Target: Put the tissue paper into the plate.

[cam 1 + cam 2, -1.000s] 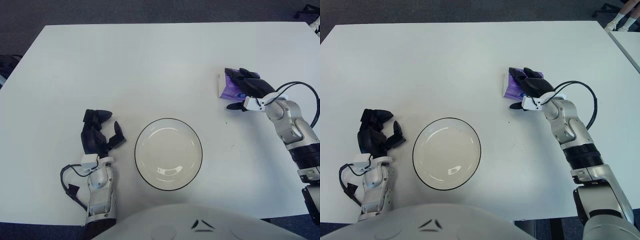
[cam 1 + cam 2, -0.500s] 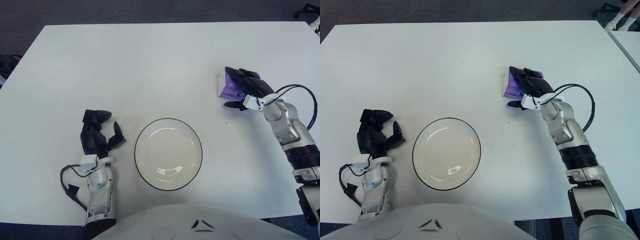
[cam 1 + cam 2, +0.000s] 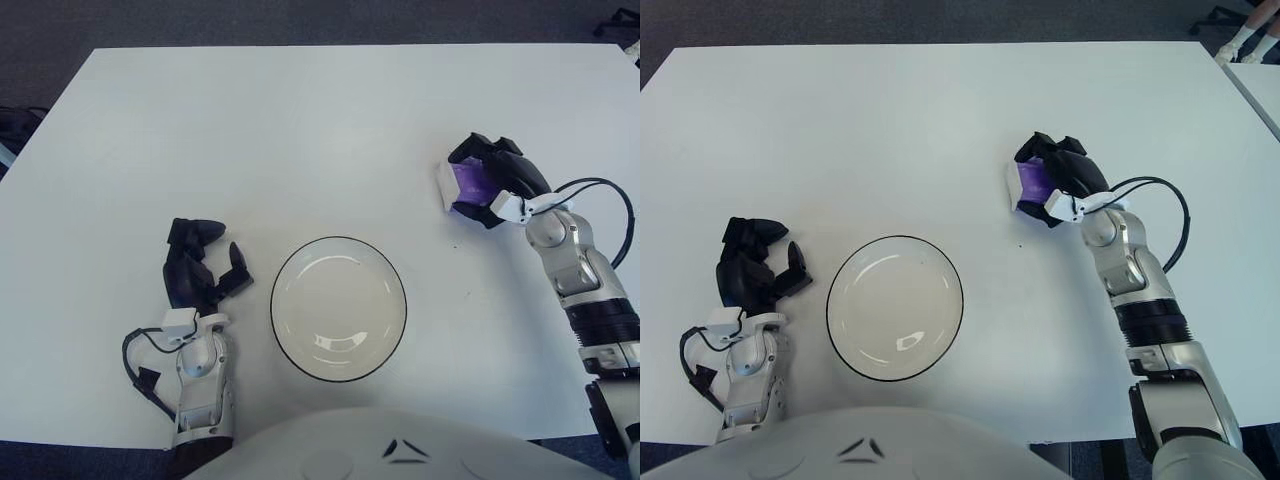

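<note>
A big white table (image 3: 300, 130) is seen from above, and dark floor is seen past its far edge. Nearly all of the top is bare.

A round white plate (image 3: 338, 309) with a thin dark rim is set near the front edge, a little right of the middle. Nothing is held in it.

The two white robot arms are seen at the sides. The left robot hand (image 3: 198, 270) is shown just left of the plate, apart from its rim. Its black fingers are bent loosely, and nothing is held in them.

The right robot hand (image 3: 1060, 185) is placed at the right side of the table, well apart from the plate and farther back. Its black fingers (image 3: 1072, 150) are curled tight around the tissue paper pack (image 3: 1030, 182). The pack is small, purple and white. Its left end is left showing outside the robot hand, and the rest is covered by the fingers. It cannot be told if the pack is lifted off the table or is touching it.

A black cable (image 3: 610, 195) is looped beside the right wrist.
</note>
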Motion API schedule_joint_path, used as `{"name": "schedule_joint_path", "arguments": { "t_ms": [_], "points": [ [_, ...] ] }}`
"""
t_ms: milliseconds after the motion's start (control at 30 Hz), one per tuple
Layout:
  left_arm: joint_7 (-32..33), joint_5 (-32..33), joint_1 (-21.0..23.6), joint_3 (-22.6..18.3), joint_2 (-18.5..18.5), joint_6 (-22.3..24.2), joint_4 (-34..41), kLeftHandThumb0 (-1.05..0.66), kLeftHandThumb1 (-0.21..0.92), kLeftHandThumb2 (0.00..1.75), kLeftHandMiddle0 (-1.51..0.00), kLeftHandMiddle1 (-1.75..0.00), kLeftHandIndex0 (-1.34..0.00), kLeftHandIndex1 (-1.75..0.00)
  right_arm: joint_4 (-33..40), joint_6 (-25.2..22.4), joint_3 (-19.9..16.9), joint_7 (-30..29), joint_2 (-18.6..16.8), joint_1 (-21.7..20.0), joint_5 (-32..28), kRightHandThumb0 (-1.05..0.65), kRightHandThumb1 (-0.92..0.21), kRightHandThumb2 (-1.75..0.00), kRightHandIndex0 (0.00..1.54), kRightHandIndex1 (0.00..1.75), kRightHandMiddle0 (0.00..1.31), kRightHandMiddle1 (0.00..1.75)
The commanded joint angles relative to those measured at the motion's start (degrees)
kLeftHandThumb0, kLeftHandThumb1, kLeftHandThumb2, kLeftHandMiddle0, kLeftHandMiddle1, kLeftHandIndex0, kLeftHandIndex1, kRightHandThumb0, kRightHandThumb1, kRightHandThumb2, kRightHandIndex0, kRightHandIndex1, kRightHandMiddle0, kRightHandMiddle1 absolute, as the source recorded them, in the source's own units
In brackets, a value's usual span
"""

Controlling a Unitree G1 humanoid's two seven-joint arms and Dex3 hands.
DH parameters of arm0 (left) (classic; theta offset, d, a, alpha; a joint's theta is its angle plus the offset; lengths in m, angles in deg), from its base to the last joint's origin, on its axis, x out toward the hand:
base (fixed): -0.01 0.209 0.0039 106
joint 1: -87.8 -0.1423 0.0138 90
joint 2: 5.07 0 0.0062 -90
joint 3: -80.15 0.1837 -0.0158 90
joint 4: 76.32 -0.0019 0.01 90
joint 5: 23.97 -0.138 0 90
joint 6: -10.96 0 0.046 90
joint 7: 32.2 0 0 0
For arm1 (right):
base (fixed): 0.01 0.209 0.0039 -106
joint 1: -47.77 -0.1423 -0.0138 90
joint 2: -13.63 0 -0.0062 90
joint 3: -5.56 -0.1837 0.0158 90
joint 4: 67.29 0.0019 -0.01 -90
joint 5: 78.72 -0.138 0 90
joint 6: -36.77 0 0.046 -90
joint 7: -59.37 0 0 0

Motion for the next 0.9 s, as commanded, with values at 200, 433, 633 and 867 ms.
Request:
{"name": "schedule_joint_path", "arguments": {
  "t_ms": [200, 433, 633, 867],
  "points": [
    [0.59, -0.16, -1.25, -0.26, 1.12, 1.73, -2.10, -0.01, 0.26, 1.37, -0.67, -1.67, -0.44, -1.75, -1.79, 2.76, -0.05, 0.75, -1.54, 4.60, -3.08, 0.00, 0.04, -1.69, 0.92, 1.64, 0.64, 1.75],
    [1.15, -0.94, -1.25, -0.21, 1.14, 1.88, -2.06, -0.01, 0.26, 1.38, -0.67, -1.68, -0.44, -1.75, -0.84, 5.30, -0.66, 0.61, -1.37, 5.78, -4.09, 0.00, 0.05, -1.69, 0.93, 1.62, 0.65, 1.75],
    [1.23, -1.13, -1.36, -0.16, 1.18, 1.48, -2.11, -0.01, 0.26, 1.38, -0.68, -1.67, -0.44, -1.75, 2.75, 6.31, -1.59, 1.51, -1.24, 7.46, -5.65, 0.00, 0.06, -1.69, 0.95, 1.60, 0.65, 1.75],
    [1.35, -1.47, -1.30, -0.15, 1.15, 0.63, -2.52, -0.01, 0.26, 1.37, -0.68, -1.65, -0.45, -1.75, 6.98, 5.30, -2.98, 2.32, -1.79, 9.23, -7.91, 0.00, 0.04, -1.68, 0.93, 1.61, 0.63, 1.75]
  ]
}}
